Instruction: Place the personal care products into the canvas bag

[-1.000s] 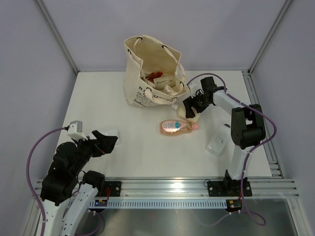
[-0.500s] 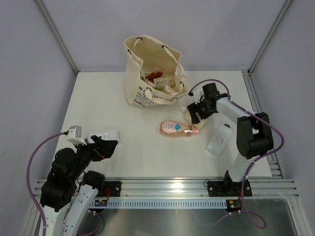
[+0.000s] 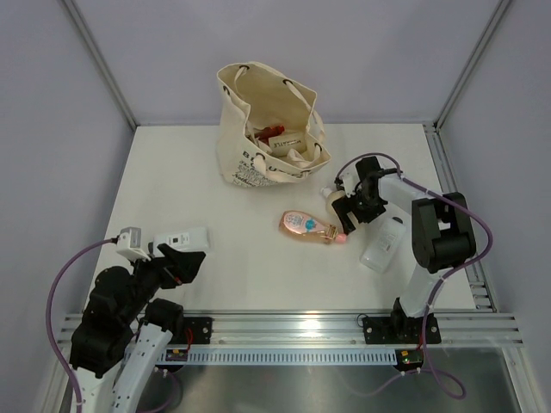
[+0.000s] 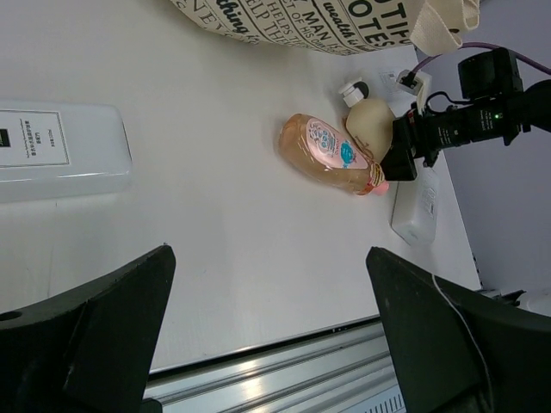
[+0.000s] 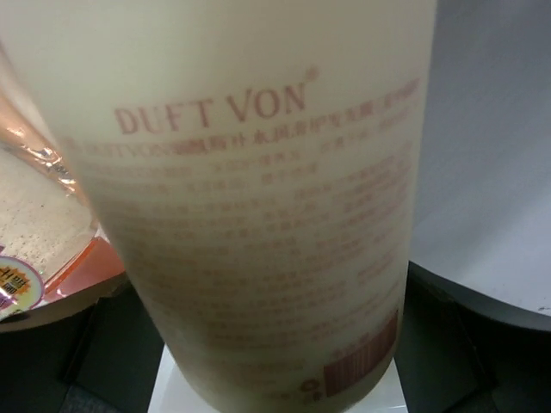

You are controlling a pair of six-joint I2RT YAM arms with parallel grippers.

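Personal care products lie partly in the canvas bag [image 3: 245, 163], where red and white items show in its open mouth, and partly out on the tabletop [image 3: 241, 275]. The right claw [image 3: 351, 211] is open around the beige bottle [image 3: 334, 199], low and just right of the bag's base. In the right wrist view the bottle's printed body fills the space between the dark fingers [image 5: 482, 344]. I cannot tell whether the bottle is lifted or rests on the tabletop. The pink-orange bottle [image 3: 306, 225] lies touching or nearly touching it, and a flat white bottle [image 3: 382, 244] lies just to the right. The left claw [image 3: 182, 261] is spread wide and empty near another flat white bottle [image 3: 182, 237], well apart from the bag.

The hold looks aimed toward the bottle's base, so the smooth round body may swivel or slip as it rises. Lifting from here may also nudge the pink-orange bottle, and being round it could roll. The bag's soft rim sags on the near side. A low approach could snag the fabric or cord and tip the bag, spilling what it holds.
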